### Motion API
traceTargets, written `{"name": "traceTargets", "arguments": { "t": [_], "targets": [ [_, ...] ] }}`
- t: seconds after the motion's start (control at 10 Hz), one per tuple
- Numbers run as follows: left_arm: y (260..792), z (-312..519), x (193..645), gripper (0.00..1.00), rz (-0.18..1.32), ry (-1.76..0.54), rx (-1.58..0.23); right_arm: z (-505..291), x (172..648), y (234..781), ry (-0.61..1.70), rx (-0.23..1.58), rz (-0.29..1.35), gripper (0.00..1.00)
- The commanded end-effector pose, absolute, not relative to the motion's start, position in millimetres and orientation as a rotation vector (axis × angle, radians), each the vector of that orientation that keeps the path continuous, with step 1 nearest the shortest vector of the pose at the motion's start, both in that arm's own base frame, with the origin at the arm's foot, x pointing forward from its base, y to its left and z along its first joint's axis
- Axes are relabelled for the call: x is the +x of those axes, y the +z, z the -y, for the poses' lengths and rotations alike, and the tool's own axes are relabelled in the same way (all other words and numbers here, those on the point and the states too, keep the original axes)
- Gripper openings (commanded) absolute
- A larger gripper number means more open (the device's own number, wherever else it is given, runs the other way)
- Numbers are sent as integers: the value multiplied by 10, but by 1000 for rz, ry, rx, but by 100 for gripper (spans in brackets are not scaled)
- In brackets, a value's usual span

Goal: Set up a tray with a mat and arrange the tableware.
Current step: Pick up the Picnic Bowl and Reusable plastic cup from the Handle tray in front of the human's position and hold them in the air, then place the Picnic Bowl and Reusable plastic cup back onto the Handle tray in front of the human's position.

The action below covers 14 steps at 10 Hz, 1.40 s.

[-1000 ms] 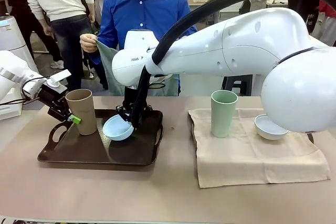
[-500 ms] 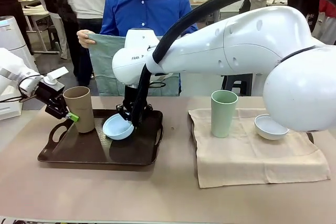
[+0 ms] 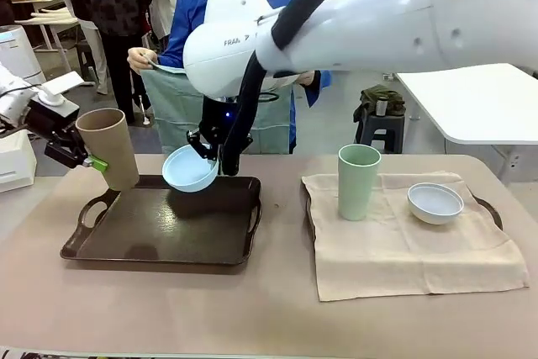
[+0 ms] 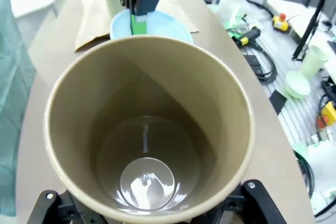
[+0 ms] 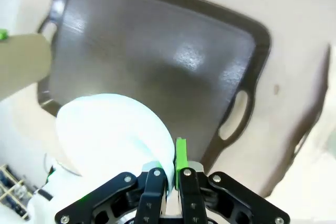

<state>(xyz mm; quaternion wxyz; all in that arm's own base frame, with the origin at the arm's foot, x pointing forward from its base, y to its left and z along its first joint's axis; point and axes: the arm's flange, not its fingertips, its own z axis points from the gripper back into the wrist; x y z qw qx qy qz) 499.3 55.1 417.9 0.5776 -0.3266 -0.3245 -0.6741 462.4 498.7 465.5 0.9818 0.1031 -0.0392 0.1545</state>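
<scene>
Lifted off tray (image 3: 160, 237) now, L tool (image 3: 91, 162) clamps tilted tan tumbler (image 3: 109, 145), R tool (image 3: 213, 157) pinches light-blue bowl (image 3: 188, 171) rim

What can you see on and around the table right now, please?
trays: two, dark brown, one on table's left side, bare, one under the mat
mat: one, beige, table's right side
tan tumbler: one, held tilted above the tray's left end
pale green tumbler: one, upright on the mat
light blue bowl: one, held above the tray's far edge
white bowl: one, on the mat
cloth: one, grey-green, held by the person at the far side
left gripper: shut on the tan tumbler
right gripper: shut on the light blue bowl's rim
</scene>
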Motion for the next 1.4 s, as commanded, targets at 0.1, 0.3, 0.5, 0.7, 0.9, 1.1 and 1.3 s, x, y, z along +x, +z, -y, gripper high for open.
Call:
{"name": "traceTargets", "arguments": {
  "t": [0.1,0.3,0.5,0.7,0.9,1.1,1.3],
  "targets": [
    [4583,-385,4659,0,779,-1588,-698,-4779,4214,4874,286,193,165,0],
    [4892,-264,4532,0,809,-1595,-654,-4744,4016,5103,297,195,199,0],
    [5094,-99,4478,0,829,-1566,-638,-4726,3927,5230,304,212,227,0],
    [5114,-200,4525,0,815,-1605,-654,-4826,3987,5317,333,213,185,0],
    [5114,-200,4525,0,815,-1605,-654,-4826,3987,5317,333,213,185,0],
    [5114,-200,4525,0,815,-1605,-654,-4826,3987,5317,333,213,185,0],
    [5114,-200,4525,0,815,-1605,-654,-4826,3987,5317,333,213,185,0]
  ]
}}
